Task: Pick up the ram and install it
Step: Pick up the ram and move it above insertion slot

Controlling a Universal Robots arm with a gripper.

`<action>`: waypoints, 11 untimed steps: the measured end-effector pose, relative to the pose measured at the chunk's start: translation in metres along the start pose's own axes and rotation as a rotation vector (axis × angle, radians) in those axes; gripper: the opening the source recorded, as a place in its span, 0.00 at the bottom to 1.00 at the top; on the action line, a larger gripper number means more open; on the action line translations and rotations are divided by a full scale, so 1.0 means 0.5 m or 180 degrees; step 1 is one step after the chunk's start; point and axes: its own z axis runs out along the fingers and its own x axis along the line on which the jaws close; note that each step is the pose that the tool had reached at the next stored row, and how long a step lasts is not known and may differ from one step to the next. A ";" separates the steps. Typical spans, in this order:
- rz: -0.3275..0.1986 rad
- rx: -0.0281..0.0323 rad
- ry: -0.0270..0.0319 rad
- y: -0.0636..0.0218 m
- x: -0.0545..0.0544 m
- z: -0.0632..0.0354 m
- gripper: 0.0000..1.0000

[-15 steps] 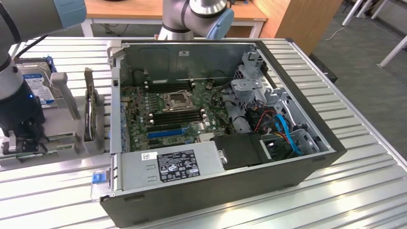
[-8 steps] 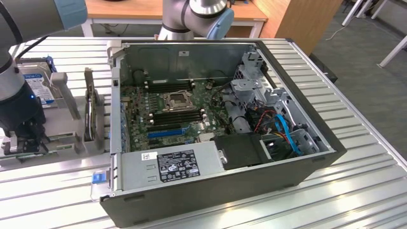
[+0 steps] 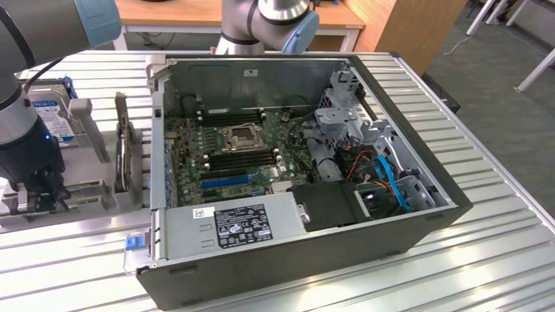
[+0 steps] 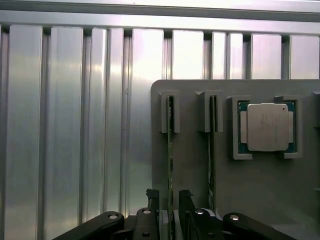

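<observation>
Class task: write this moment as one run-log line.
gripper: open, fingers either side of ram | ram: on edge in holder slot | processor: in holder

A wooden desk stands behind the ribbed metal table, over seemingly grey carpet.

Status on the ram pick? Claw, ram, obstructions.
Claw open, straddling the ram. Ram on edge in gray holder, not gripped. Second stick in next slot, clear of the claw.
</observation>
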 end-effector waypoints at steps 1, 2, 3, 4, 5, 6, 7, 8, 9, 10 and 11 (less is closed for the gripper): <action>0.0000 0.0000 0.0000 0.000 0.000 0.002 0.30; 0.0000 0.0000 0.0000 0.000 0.000 0.003 0.30; 0.0000 0.0000 0.0000 0.000 0.000 0.004 0.30; 0.0000 0.0000 0.0000 0.000 0.000 0.006 0.30; 0.0000 0.0000 0.0000 0.000 0.000 0.007 0.30; 0.0000 0.0000 0.0000 0.000 0.000 0.009 0.30; 0.0000 0.0000 0.0000 0.000 0.000 0.010 0.30; 0.0000 -0.0001 0.0000 0.000 0.000 0.010 0.30; 0.0000 -0.0001 0.0001 0.000 0.000 0.010 0.30; 0.0000 -0.0001 0.0000 0.000 0.000 0.010 0.30; 0.0000 0.0000 0.0000 0.000 0.000 0.010 0.30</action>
